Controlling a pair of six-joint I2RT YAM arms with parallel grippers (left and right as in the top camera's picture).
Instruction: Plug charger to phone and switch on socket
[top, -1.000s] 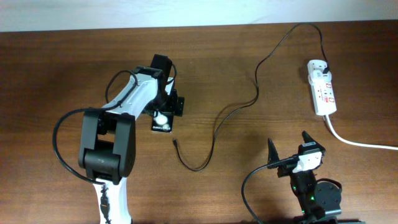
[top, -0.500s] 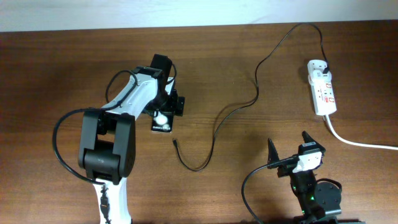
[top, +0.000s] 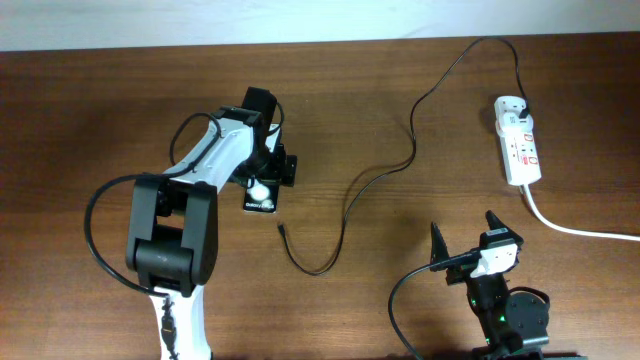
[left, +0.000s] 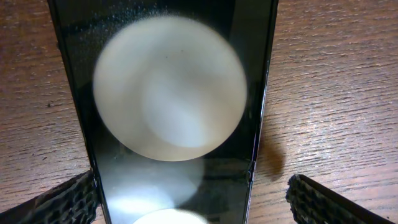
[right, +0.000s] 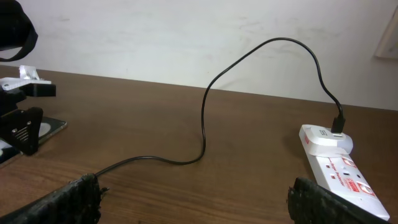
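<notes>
The phone (top: 261, 197) lies flat on the table left of centre, its glossy screen reflecting round white spots. It fills the left wrist view (left: 174, 93). My left gripper (top: 263, 180) hovers right over it, open, with its fingers (left: 193, 200) straddling the phone's sides. The left finger is at the phone's edge and the right finger stands apart from it. The charger cable (top: 350, 195) runs from the socket (top: 519, 140) in a long curve, and its connector tip (top: 281, 229) lies just below the phone, unplugged. My right gripper (top: 463, 240) is open and empty near the front edge.
The socket's thick white cord (top: 580, 228) runs off to the right. In the right wrist view the cable (right: 205, 118) arcs over the table toward the socket (right: 342, 177), with my open fingers (right: 199, 202) well above the wood. A white wall borders the far edge.
</notes>
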